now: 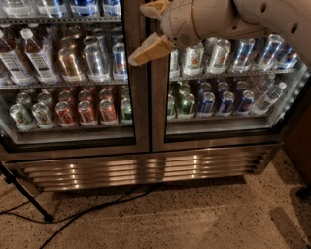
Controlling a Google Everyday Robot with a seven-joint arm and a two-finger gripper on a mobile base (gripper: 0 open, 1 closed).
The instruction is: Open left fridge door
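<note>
Approach is the step in hand, as I judge it: the left door (68,87) is shut, flush with the right door (223,82), and nothing has hold of it yet. It fills the left half of the fridge front and runs out of view at the top and the left.

The gripper (151,28) hangs at the top of the view, in front of the centre seam where the two doors meet. Its two tan fingers are spread apart with nothing between them: the lower finger (148,48) lies across the left door's right edge, the upper finger (154,7) sits near the top border. Whether either one touches the steel, I cannot tell. The arm (233,17) reaches in from the upper right, across the right door's glass.

The door's long axis is vertical. Its glass faces out toward the camera, with shelves of cans and bottles behind it. Its free edge, with the handle strip (142,107), is on its right, beside the seam.

The next move, in my judgement, calls for setting a finger behind or around that strip, on the left side of the seam and not the right, then pulling outward in an arc, leftward about the hinge.
</note>
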